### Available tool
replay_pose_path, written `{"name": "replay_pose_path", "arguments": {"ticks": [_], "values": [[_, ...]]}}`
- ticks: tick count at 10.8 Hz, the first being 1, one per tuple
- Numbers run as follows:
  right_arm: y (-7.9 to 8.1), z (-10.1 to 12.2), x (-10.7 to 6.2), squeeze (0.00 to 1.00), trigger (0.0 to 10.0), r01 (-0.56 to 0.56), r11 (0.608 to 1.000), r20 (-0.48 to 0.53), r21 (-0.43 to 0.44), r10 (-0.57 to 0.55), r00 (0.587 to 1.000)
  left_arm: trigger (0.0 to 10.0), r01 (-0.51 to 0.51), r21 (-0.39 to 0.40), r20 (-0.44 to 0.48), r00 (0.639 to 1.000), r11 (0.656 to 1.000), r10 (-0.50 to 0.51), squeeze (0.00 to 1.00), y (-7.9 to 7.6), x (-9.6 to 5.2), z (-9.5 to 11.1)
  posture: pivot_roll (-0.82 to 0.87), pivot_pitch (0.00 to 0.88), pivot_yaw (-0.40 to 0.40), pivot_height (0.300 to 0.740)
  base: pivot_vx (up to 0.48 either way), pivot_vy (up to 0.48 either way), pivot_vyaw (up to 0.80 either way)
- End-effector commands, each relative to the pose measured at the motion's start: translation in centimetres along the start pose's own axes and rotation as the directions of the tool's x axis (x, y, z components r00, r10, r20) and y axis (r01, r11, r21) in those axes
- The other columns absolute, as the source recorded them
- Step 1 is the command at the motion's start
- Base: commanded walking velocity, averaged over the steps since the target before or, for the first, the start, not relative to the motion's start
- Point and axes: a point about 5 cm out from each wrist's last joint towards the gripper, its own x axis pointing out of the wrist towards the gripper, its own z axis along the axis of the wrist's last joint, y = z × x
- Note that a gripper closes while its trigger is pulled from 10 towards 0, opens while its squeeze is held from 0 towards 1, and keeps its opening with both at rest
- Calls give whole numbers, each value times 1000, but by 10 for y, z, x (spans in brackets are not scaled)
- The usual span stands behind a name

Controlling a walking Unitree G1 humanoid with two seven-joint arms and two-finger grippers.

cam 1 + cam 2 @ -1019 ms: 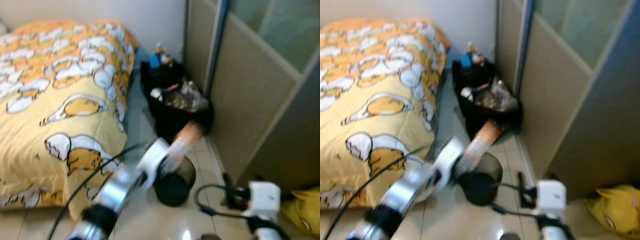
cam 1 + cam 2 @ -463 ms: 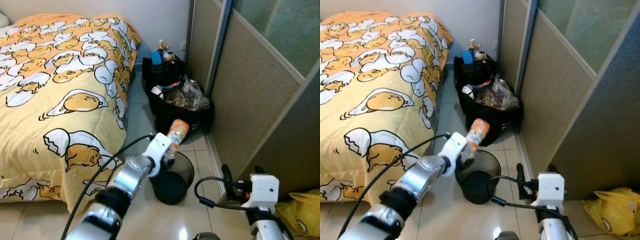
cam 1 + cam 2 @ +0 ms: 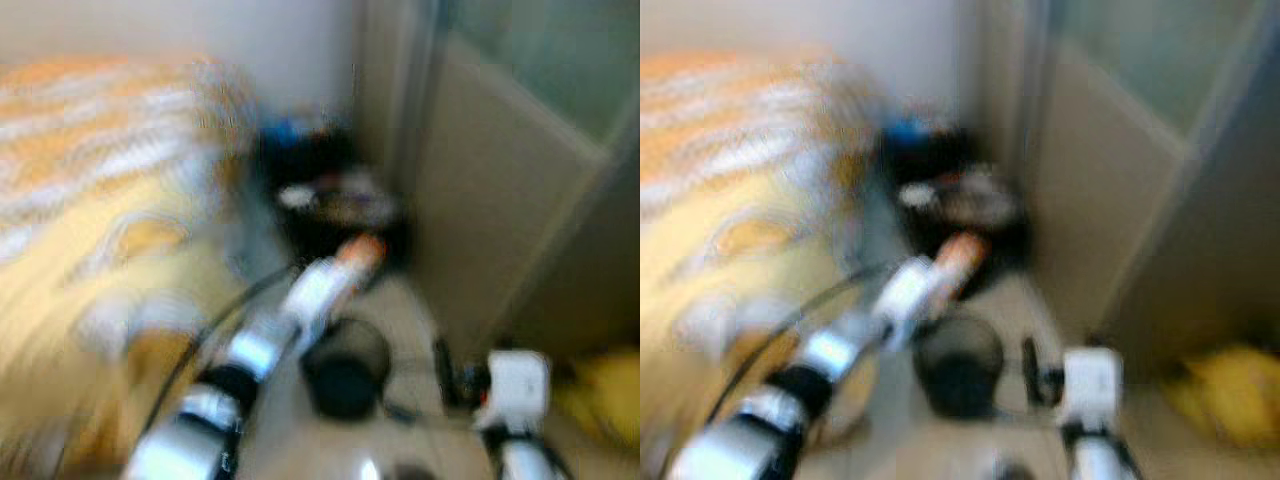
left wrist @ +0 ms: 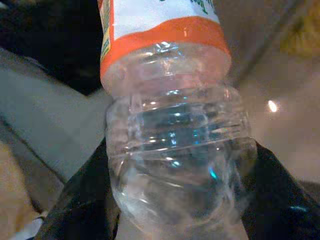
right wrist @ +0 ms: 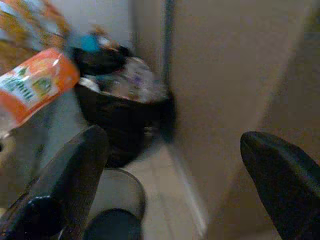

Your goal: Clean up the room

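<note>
Both eye views are blurred. My left gripper (image 3: 338, 282) is shut on a clear plastic bottle (image 4: 175, 140) with an orange and white label. It holds the bottle (image 3: 357, 256) tilted just above the round black waste bin (image 3: 345, 375) on the tiled floor. The black fingers (image 4: 75, 200) press on the bottle's ribbed lower part. My right gripper (image 5: 172, 145) is open and holds nothing. It hovers low to the right of the bin (image 5: 117, 205), and the orange label of the bottle (image 5: 35, 82) shows beyond it.
A bed with a yellow patterned quilt (image 3: 100, 200) lies on the left. A black bag stuffed with rubbish (image 3: 335, 200) stands behind the bin against the beige sliding door panel (image 3: 500, 180). A yellow bag (image 3: 600, 395) lies at the lower right.
The eye views have gone blurred, so the camera is moving. The bottle stays in my left gripper over the bin, and the right gripper stays open beside it.
</note>
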Motion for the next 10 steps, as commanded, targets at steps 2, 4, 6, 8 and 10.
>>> {"name": "replay_pose_path", "arguments": {"ticks": [2, 4, 6, 8, 10], "values": [[-3, 1, 2, 0, 10000, 8, 1000, 4, -8, -8, 1000, 10000, 21, 27, 57, 998, 999, -23, 0, -11, 6, 33, -256, 0, 100, 740, 313, 364, -381], [-1, 1, 2, 0, 10000, 2, 1000, -2, -18, -2, 1000, 10000, 104, 79, 92, 990, 991, -111, 0, -25, 9, 47, -271, 0, 112, 740, 167, 172, 0], [0, 0, 2, 0, 10000, 12, 1000, -6, -5, -12, 1000, 10000, 127, 29, 122, 984, 992, -129, 0, -24, 9, 36, -269, 0, 118, 740, 0, 0, -781], [4, -1, 4, 0, 10000, -2, 1000, -10, -2, 2, 1000, 10000, 117, 32, 112, 986, 993, -120, 0, -22, 10, 27, -261, 0, 118, 740, 0, 0, -778], [7, 2, 5, 0, 10000, -15, 1000, -2, -4, 15, 1000, 10000, 144, 28, 161, 976, 989, -147, 0, -17, 7, 30, -271, 0, 122, 740, 0, 0, -778]]}}
